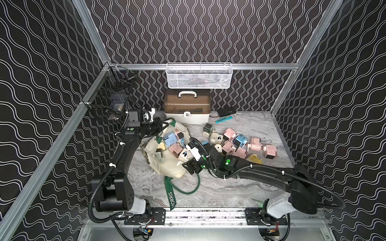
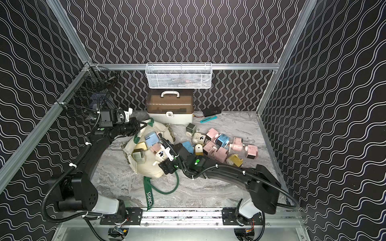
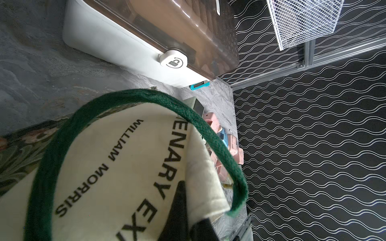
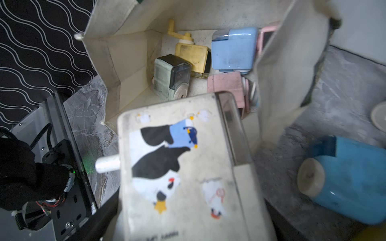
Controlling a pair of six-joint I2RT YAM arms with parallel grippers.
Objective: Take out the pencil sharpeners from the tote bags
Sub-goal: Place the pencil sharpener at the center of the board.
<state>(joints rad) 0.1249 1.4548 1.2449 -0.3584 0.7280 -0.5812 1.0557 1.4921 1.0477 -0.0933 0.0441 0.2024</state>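
Here, the right gripper point(image 1: 190, 159) clamps a cream boxy plastic pencil sharpener with a penguin sticker point(image 4: 183, 167) at the mouth of the cream canvas tote bag with dark green straps point(image 1: 167, 167).

In the right wrist view that gripper's fingers are partly hidden behind the blurred cream box, though both top views show its jaws spread wide around it. The left gripper point(image 1: 162, 125) is pinched shut on the bag's far rim, its tips visible at the bottom of the left wrist view. Inside the bag lie a light blue plastic sharpener point(image 4: 234, 50), a yellow cranked one point(image 4: 192, 54), a pale green one point(image 4: 171, 77) and a pink one point(image 4: 226, 85). A loose pile of pink, blue and cream sharpeners point(image 1: 240, 144) sits on the grey marbled tabletop point(image 1: 229, 187) to the bag's right. Black walls with white wavy lines point(image 1: 208, 31) enclose the scene, with a white-and-brown plastic case point(image 1: 187, 108) at the back.
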